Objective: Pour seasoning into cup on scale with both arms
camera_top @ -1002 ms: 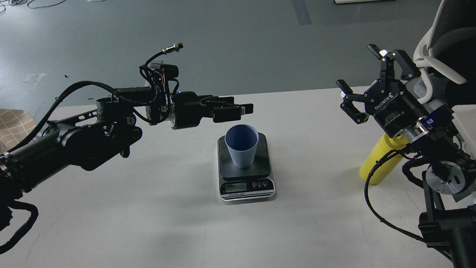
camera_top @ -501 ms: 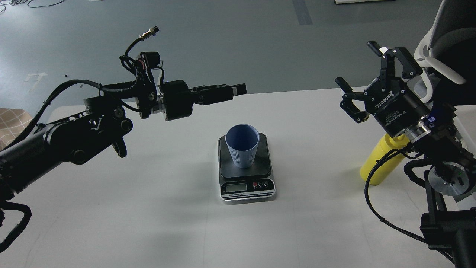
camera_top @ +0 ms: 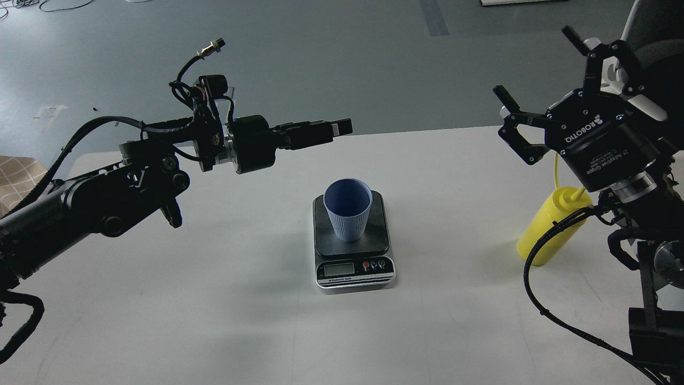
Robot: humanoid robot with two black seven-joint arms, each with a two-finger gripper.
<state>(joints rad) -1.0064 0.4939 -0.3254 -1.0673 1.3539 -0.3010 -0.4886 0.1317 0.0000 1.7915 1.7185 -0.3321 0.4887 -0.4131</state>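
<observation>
Right gripper covers part of the seasoning bottle — its nozzle tip is lost behind the black housing. Scale display — too small to read. Both arms run off the frame edges.

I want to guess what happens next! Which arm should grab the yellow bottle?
Probably the right. Its end effector is open and hangs just above the bottle at the table's right side. The left end effector is far away, up behind the cup.
</observation>
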